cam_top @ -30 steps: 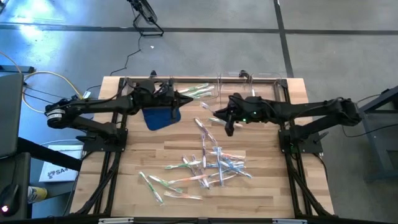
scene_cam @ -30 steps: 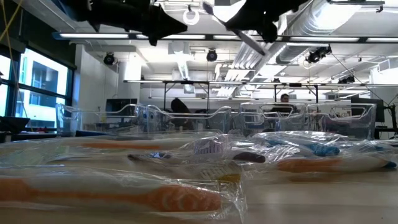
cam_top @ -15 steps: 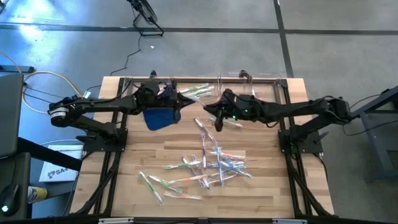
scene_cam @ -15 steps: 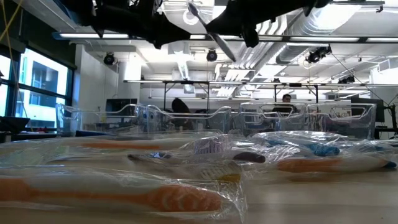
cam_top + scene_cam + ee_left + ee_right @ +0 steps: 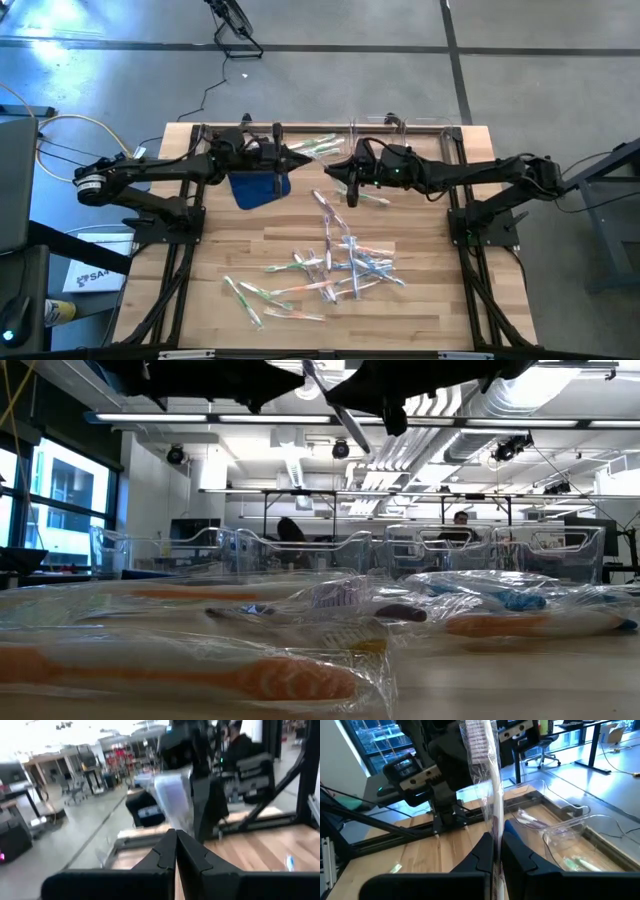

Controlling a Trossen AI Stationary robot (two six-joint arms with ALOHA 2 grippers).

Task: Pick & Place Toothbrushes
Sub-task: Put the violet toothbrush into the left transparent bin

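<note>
My right gripper (image 5: 336, 174) hangs above the table's far middle, shut on one clear-wrapped toothbrush (image 5: 487, 775), which also shows slanting in the low view (image 5: 338, 412). My left gripper (image 5: 303, 158) faces it from the table's left, shut on nothing and a short way apart (image 5: 175, 836). Many wrapped toothbrushes (image 5: 330, 265) lie in a loose pile on the wooden table. More toothbrushes (image 5: 318, 147) lie in a clear bin at the far edge. My right gripper pinches the wrapped toothbrush (image 5: 495, 832) between its two fingers, toward the lower end of its length. The fingers come level from the table's right and lie across it. The toothbrush stands nearly upright, most of it above the fingers, lifted clear of the table.
A blue cloth (image 5: 258, 188) lies under the left arm. Clear plastic bins (image 5: 400, 130) line the table's far edge. A single toothbrush (image 5: 324, 201) lies between the grippers and the pile. People sit in the room beyond the table (image 5: 457, 518).
My right gripper has carried the toothbrush toward the table's left and far edge, closer to my left gripper, and has tipped up to near level. The toothbrush stays clamped and clear of the table.
</note>
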